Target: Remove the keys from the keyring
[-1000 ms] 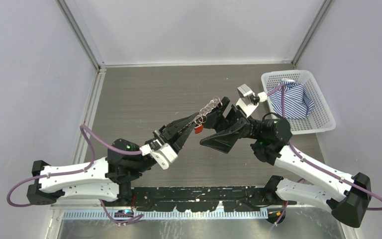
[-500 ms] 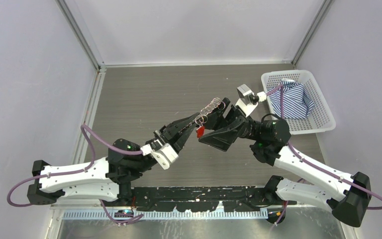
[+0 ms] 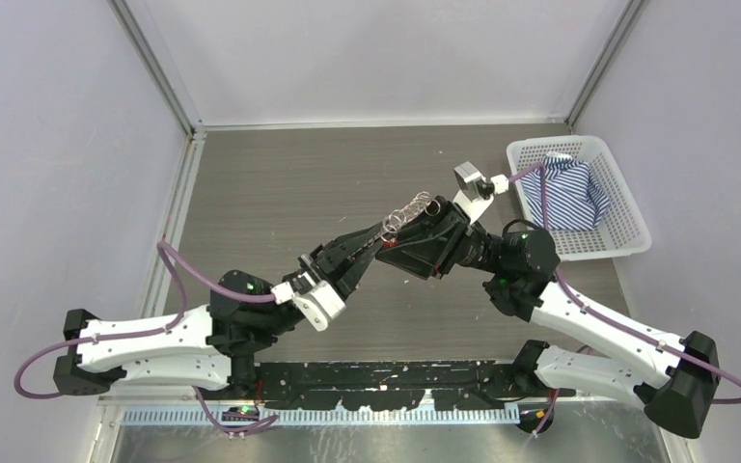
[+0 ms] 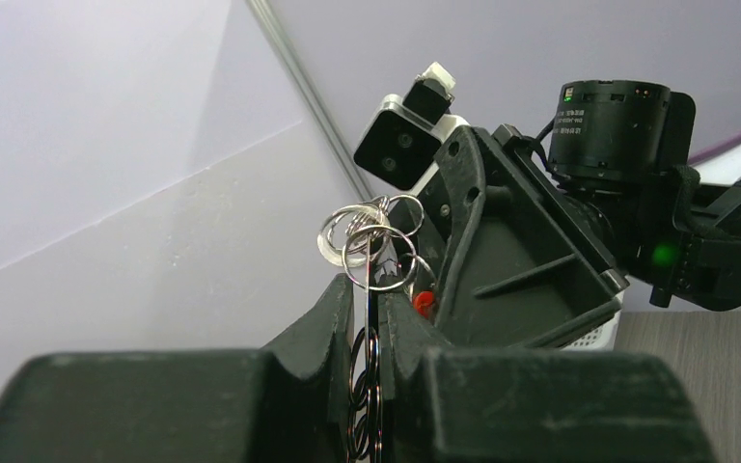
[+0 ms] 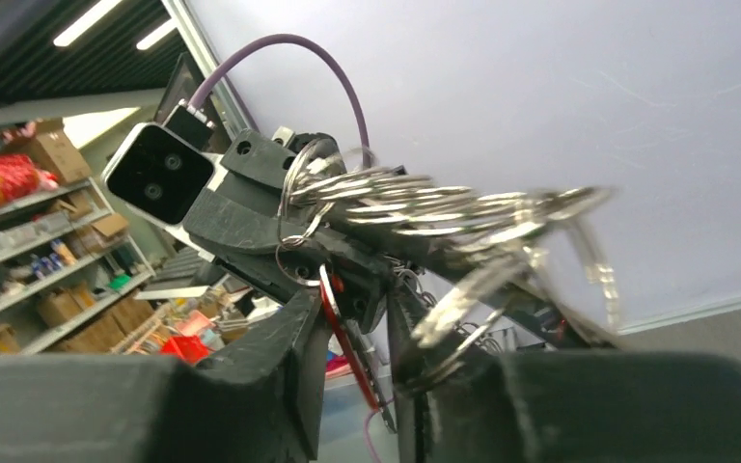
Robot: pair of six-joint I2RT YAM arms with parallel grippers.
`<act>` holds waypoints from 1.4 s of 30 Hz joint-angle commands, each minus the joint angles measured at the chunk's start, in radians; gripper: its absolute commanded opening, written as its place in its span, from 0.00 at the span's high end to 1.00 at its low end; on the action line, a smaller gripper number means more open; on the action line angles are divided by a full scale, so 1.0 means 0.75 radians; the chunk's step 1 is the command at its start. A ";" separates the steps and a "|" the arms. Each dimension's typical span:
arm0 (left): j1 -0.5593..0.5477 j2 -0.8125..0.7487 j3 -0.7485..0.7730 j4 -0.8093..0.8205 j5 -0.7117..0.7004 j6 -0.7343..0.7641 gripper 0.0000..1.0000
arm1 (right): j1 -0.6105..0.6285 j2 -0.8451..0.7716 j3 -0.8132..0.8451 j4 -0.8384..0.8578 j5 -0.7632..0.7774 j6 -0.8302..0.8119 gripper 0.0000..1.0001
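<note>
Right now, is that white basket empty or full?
Partly filled: the white basket holds a bunched blue-and-white striped cloth.

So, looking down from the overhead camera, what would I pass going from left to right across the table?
left arm → keyring held up in the middle → right arm's small camera → white basket holding a striped cloth

bright even light, soft shadows; keys (image 5: 502, 207) motion-blurred in right wrist view.
</note>
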 commanded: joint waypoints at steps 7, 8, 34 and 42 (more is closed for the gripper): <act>-0.006 0.054 -0.069 0.211 -0.209 0.079 1.00 | 0.045 -0.187 0.074 -0.441 0.080 -0.050 0.99; -0.006 0.064 -0.083 0.237 -0.241 0.096 1.00 | 0.050 -0.218 0.095 -0.540 0.099 -0.071 0.99; -0.006 -0.095 -0.300 0.001 -0.169 -0.218 1.00 | 0.075 0.124 1.342 -2.600 0.184 -0.657 0.99; -0.002 -0.089 -0.264 -0.250 -0.057 -0.451 0.99 | 0.076 0.251 1.545 -2.730 0.161 -0.652 0.99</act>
